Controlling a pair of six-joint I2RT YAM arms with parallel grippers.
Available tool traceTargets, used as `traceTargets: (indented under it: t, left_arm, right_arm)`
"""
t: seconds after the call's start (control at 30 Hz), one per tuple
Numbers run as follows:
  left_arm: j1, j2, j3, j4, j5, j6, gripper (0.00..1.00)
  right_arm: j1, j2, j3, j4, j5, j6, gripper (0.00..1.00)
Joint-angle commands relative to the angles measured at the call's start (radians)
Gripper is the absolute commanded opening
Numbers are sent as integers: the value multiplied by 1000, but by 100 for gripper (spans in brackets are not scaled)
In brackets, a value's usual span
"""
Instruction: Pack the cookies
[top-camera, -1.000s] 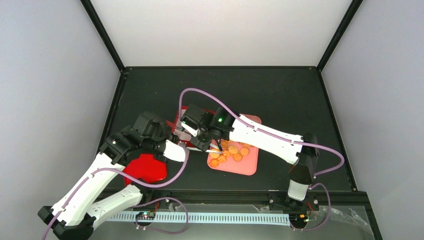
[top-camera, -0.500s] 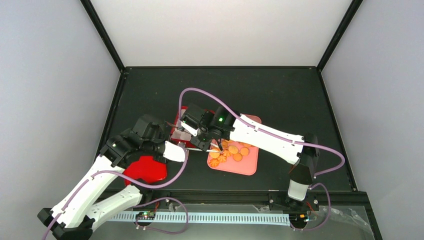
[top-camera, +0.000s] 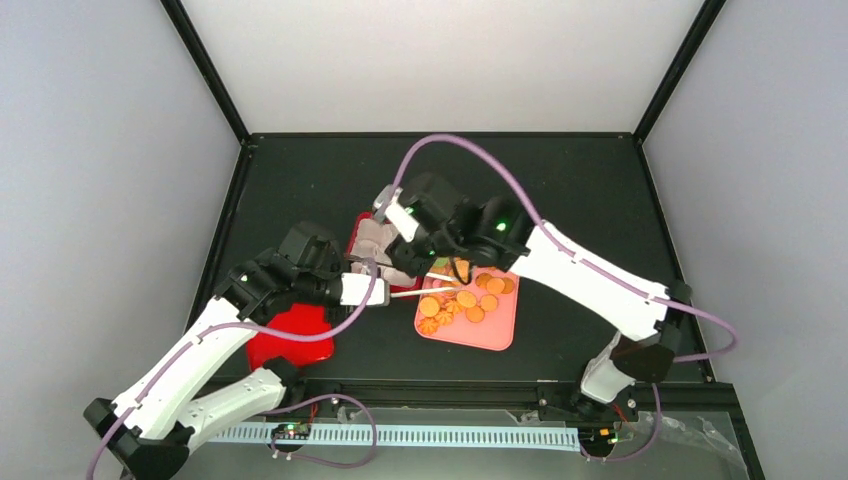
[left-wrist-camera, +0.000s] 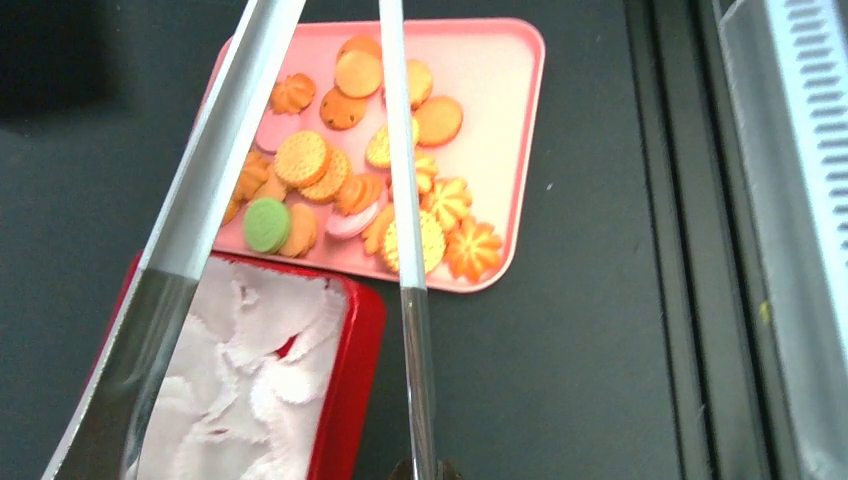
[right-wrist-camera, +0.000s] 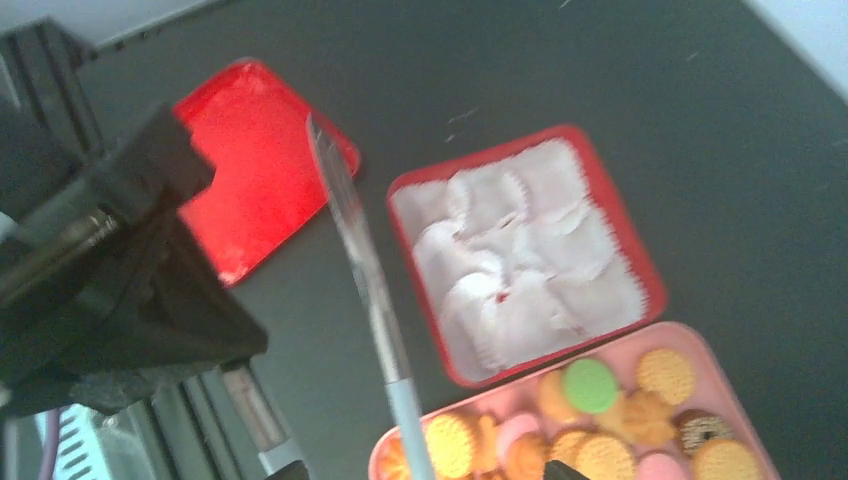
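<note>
Top external view shows us the left gripper (top-camera: 372, 290) clamped shut on the free end of one arm of the metal tongs (top-camera: 420, 292), whose joined end reaches rightward over the pink tray (top-camera: 497, 335). The cookies (top-camera: 465, 298) lie heaped on that tray, close to the middle of the near edge of the tabletop (top-camera: 560, 190). Most are orange-golden, and we spot one green cookie (left-wrist-camera: 266, 224) among them. Touching the tray's left side sits a red box (left-wrist-camera: 366, 325) lined with white paper cups (left-wrist-camera: 260, 320). A red lid (top-camera: 290, 335) lies flat towards the near left corner, partly under the left arm. The right gripper (top-camera: 393, 250) hangs above the red box, its jaws apart, and we see nothing clamped between them.
</note>
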Motion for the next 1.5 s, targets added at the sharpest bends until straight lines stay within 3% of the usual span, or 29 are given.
traceTargets:
  t: [0.0,0.1,0.23,0.43,0.67,1.17,1.3,1.47]
  left_arm:
    - [-2,43,20,96,143,-214,1]
    - [2,67,30,157,204,-345,1]
    - [48,88,69,270,304,-563,2]
    - [158,117,126,469,475,-969,1]
    - [193,141,71,761,692,-1315,1]
    - [191,132,65,853,812,-1442,2]
    - [191,133,68,870,811,-1450,2]
    - [192,135,68,878,810,-1444,1]
  right_arm:
    - [-80,-132,-5,126,-1,68,67]
    - [-154,-253,-98,253,-52,134,76]
    - [-272,-478,-329,502,-188,237,98]
    - [-336,-725,-624,725,-235,342,100]
    - [-357,-802,-823,931,-369,433,100]
    - [-356,-568,-808,1290,-537,554,99]
    - [-357,-539,-834,1388,-560,622,90]
    - [-356,-516,-861,1480,-591,693,71]
